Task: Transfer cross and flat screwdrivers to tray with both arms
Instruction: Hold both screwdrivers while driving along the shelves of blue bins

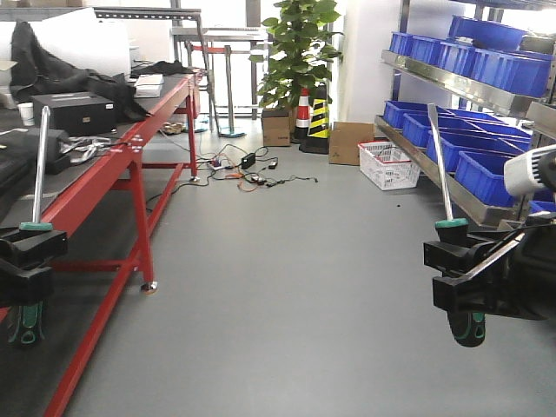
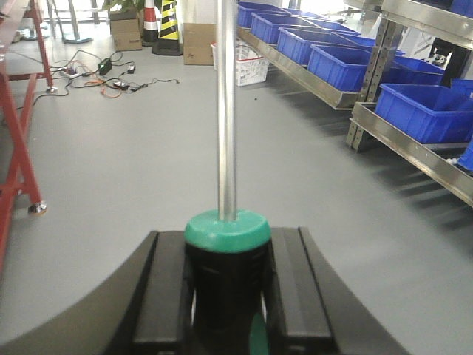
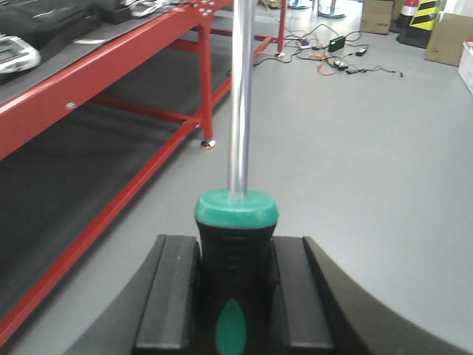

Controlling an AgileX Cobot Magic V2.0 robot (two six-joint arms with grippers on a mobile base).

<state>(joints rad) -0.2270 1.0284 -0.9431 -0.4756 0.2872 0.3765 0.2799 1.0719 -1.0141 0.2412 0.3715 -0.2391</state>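
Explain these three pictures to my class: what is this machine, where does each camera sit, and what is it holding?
This is a two-armed robot on a mobile base. The wide picture looks forward from its body; the other two come from cameras on its wrists, looking along the grippers. The left gripper is shut on the left screwdriver, the right gripper on the right screwdriver, each by its black-and-green handle, steel shaft pointing up. A red workbench on the left carries a black case and dark cloth; shelves with blue bins stand on the right. No tray is in view.
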